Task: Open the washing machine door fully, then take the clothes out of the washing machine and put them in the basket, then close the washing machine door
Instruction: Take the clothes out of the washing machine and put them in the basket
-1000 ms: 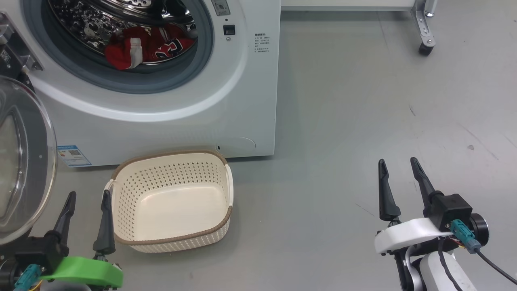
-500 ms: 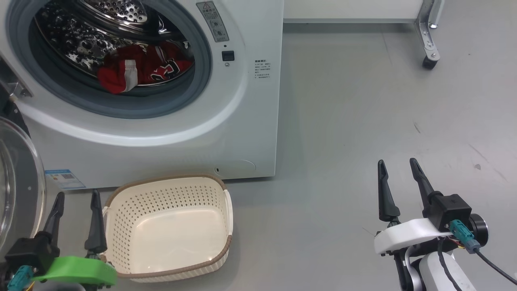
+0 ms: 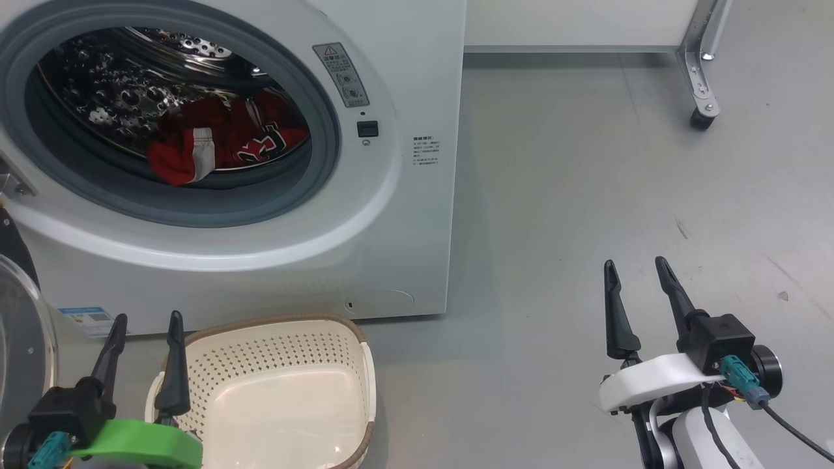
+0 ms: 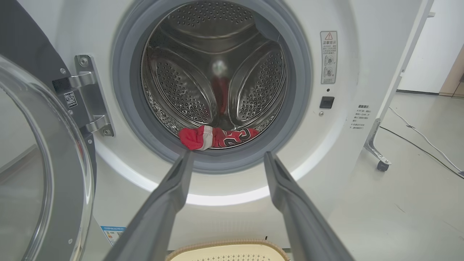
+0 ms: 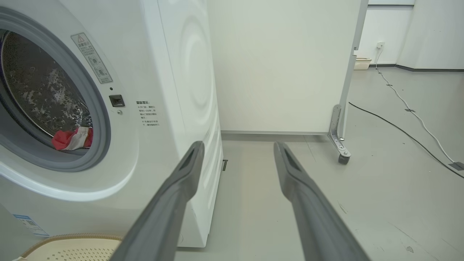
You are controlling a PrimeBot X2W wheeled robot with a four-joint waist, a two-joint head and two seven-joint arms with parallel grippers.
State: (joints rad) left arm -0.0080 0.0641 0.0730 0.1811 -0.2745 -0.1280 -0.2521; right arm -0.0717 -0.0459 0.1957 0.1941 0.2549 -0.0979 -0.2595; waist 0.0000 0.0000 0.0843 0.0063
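Note:
The white washing machine (image 3: 404,215) stands with its door (image 4: 43,174) swung wide to the left; the glass bowl shows at the head view's left edge. Red jersey clothes (image 3: 215,146) lie at the drum's bottom front, also seen as clothes (image 4: 214,137) in the left wrist view. The cream basket (image 3: 293,397) sits empty on the floor before the machine. My left gripper (image 3: 146,322) is open, low beside the basket's left rim, pointing at the drum. My right gripper (image 3: 635,270) is open over bare floor to the right of the machine.
A white panel on a metal leg with a caster (image 3: 700,117) stands behind and right of the machine. Cables (image 5: 406,108) run across the grey floor (image 3: 586,195) further right. The door's hinge bracket (image 4: 90,98) sits left of the drum hole.
I have driven forward, so the machine and basket sit lower in the picture. The left gripper shifted slightly; the right gripper came down a little. Both stay open.

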